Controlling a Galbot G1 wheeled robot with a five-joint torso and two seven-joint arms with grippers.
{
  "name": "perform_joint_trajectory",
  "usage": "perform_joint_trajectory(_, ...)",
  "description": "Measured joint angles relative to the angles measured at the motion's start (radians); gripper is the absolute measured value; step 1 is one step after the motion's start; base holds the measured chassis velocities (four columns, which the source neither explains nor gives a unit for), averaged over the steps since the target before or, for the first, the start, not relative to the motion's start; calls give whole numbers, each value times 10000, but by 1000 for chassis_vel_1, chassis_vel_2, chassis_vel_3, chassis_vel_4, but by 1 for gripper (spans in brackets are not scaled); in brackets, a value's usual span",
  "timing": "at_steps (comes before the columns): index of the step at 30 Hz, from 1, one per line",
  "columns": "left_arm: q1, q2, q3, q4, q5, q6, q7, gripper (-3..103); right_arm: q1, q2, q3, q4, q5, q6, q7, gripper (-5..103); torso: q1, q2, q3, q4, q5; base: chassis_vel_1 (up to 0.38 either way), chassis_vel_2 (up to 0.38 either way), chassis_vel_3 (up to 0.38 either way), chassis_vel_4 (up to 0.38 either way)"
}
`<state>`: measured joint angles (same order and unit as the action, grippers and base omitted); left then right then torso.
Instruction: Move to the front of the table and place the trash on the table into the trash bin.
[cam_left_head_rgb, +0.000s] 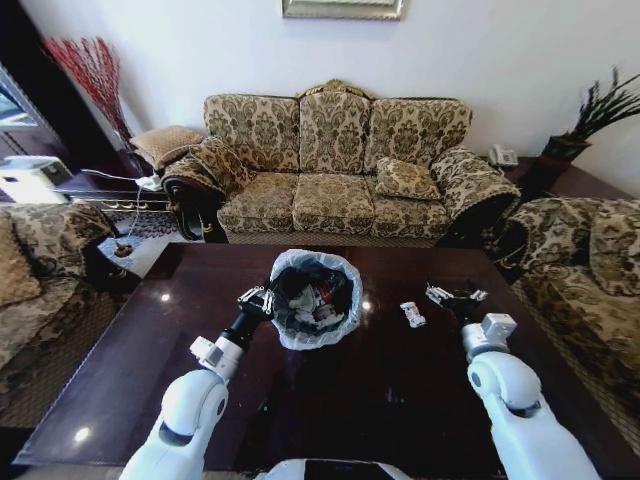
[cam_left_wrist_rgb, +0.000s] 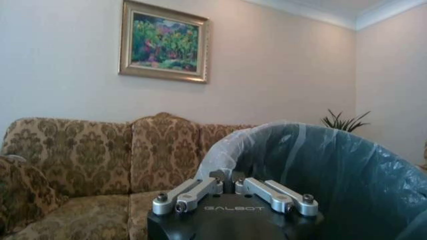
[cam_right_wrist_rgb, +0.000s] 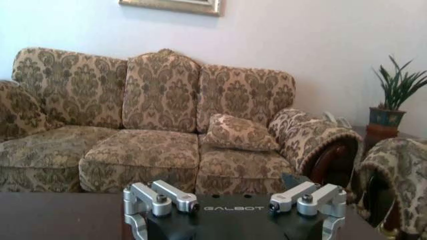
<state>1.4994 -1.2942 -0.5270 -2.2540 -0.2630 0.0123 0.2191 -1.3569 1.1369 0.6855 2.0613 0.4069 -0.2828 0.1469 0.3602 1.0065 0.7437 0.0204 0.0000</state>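
The trash bin (cam_left_head_rgb: 343, 318), black with a pale bag over its rim, stands on the middle of the dark glossy table (cam_left_head_rgb: 130, 370) and holds several scraps. My left gripper (cam_left_head_rgb: 256, 299) is shut and sits right at the bin's left rim; the bagged bin (cam_left_wrist_rgb: 320, 170) looms close in the left wrist view. One small white piece of trash (cam_left_head_rgb: 412, 314) lies on the table to the right of the bin. My right gripper (cam_left_head_rgb: 452, 296) hovers open just right of that scrap, low over the table.
A patterned sofa (cam_left_head_rgb: 335, 170) runs along the far side of the table, with armchairs at the left (cam_left_head_rgb: 40, 270) and right (cam_left_head_rgb: 590, 270). A side table with a plant (cam_left_head_rgb: 575, 150) stands at the back right. Bare tabletop lies in front of the bin.
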Motion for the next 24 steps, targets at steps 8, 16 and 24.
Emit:
perform_joint_trajectory(8,-1,0,4,0,-1,-2,17,3,-2,0,0,0,-1,0,1,100,12,-2,6,-1,1,10,-23,-16,18)
perform_joint_trajectory(16,0,1,3,2,0,-1,8,3,-4,0,2,0,0,0,3,100,16,-5,7,1,0,0,0,0,0)
perform_joint_trajectory(24,0,0,4,2,0,-2,9,3,-6,0,5,3,1,0,5,100,15,-5,7,0,0,0,0,0,0)
